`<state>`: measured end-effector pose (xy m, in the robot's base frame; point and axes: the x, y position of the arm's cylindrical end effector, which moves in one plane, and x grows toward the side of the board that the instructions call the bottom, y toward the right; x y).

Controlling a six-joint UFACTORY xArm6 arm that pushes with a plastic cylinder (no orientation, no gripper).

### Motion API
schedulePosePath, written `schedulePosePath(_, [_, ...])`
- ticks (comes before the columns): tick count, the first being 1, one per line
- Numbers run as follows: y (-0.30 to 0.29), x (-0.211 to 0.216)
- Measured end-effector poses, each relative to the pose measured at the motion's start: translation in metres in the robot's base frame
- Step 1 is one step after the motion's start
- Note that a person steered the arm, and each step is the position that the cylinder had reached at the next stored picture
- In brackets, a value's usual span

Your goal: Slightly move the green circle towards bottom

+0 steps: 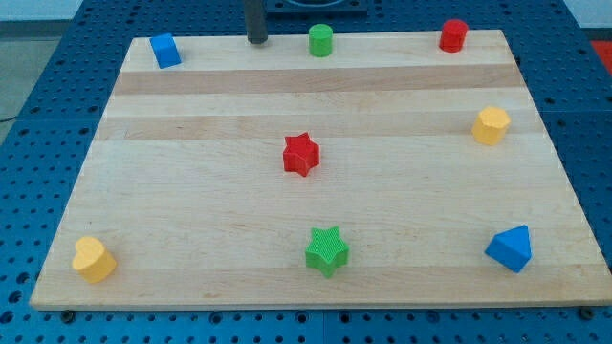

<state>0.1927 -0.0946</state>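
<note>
The green circle [320, 40] is a short green cylinder standing near the top edge of the wooden board [191, 191], a little right of centre. My tip [257, 41] is the lower end of a dark rod that comes down at the view's top. It rests on the board to the left of the green circle, with a clear gap between them.
A blue block [165, 50] sits at the top left and a red cylinder [453, 35] at the top right. A red star [301, 154] is in the middle, a green star [327, 251] below it. A yellow hexagon [491, 125], a blue block [510, 248] and a yellow heart [93, 259] lie around the edges.
</note>
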Motion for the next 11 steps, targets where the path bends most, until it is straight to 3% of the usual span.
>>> schedulePosePath(7, [0.093,0.0])
schedulePosePath(9, [0.146,0.002])
schedulePosePath(11, [0.171,0.041])
